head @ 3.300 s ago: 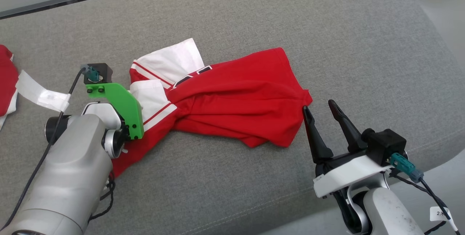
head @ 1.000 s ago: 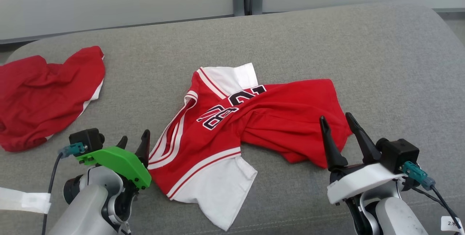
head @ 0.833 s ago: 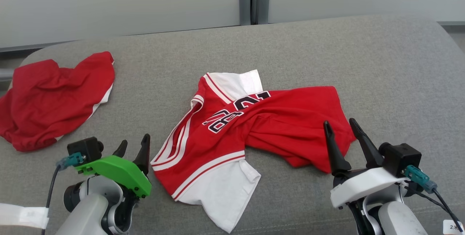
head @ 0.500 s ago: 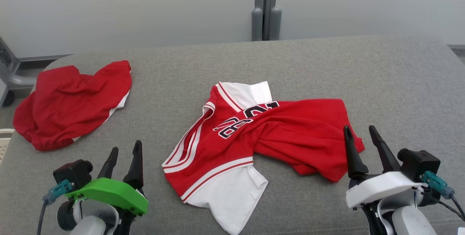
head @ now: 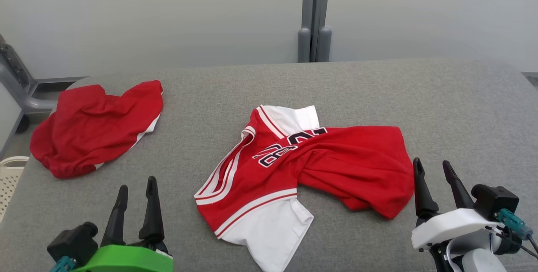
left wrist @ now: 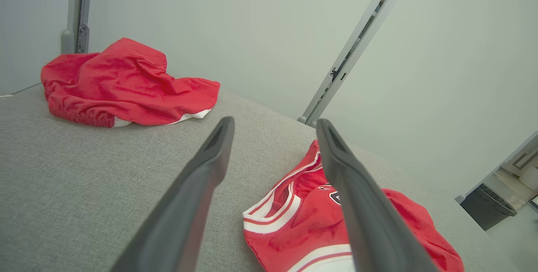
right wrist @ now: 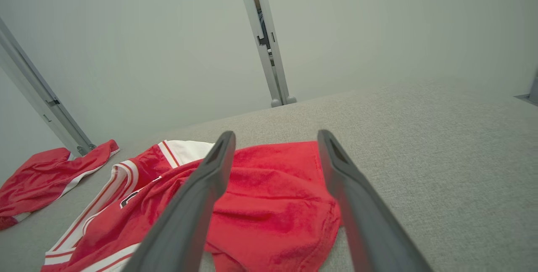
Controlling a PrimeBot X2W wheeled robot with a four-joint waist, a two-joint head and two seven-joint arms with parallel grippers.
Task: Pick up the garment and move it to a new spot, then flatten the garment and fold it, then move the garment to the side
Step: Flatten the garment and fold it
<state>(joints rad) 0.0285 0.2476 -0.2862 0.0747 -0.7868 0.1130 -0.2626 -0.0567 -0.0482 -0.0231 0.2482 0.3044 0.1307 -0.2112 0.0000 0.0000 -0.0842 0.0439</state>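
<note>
Where jersey [head: 311, 167] twists on itself, its no. is half hidden.

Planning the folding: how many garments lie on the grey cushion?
2: a red-and-white jersey twisted at the middle, and a crumpled red garment at the far left. Anything beneath them is hidden.

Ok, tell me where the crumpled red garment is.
Head view: the crumpled red garment lies at the far left of the grey cushion, apart from the numbered jersey at centre.
</note>
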